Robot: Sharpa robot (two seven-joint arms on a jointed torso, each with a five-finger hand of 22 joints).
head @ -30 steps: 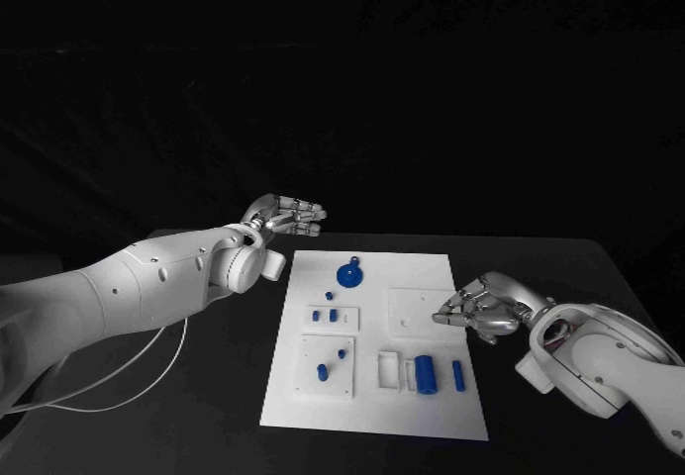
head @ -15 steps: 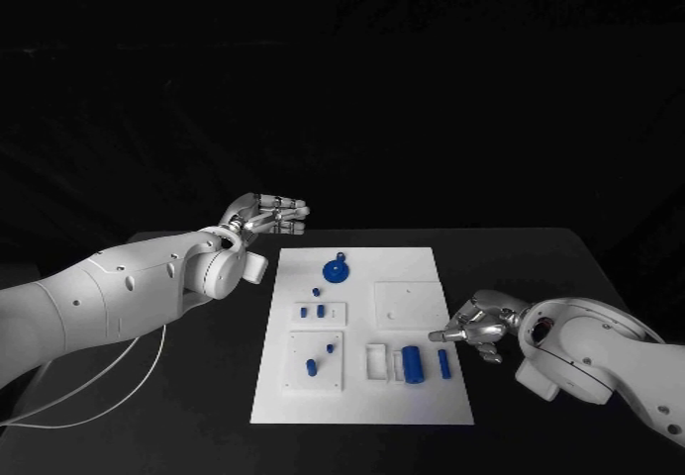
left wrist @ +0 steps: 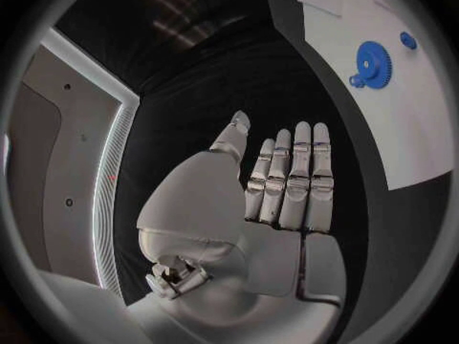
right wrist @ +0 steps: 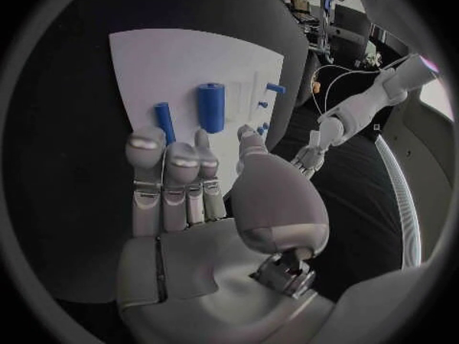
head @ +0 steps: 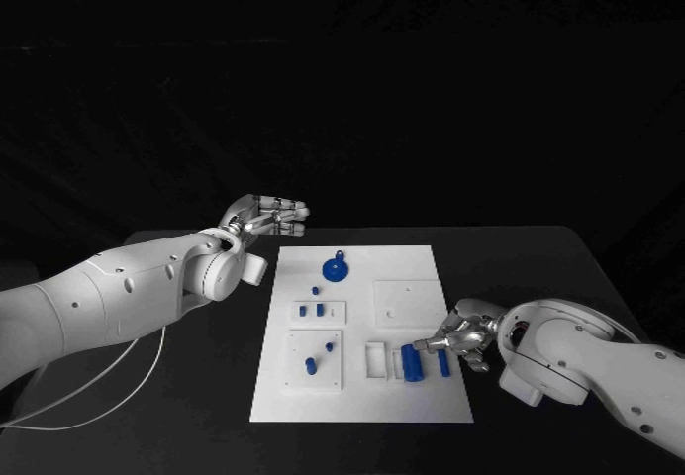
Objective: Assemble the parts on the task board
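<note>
The black desk is carrying the white task board, which is lying between the two hands. The left hand is being held above the desk just off the board's far corner, well apart from every part; its fingers are lying straight and side by side in the left wrist view, and nothing is being grasped. The right hand is being brought low over the board's near right edge, with its fingers partly curled and nothing seen between them.

Just beyond the right hand's fingertips, the thick blue cylinder and the thin blue rod are lying loose on the board beside an unfilled white slot. Farther from that hand, the blue gear is resting flat on the board nearer the left hand. Small blue pegs are sitting at two raised white blocks beyond the slot; whether they are seated cannot be told.

The task is being judged as barely begun: the larger parts are not yet being fitted, and a grasp of the rod or cylinder appears to be next.
</note>
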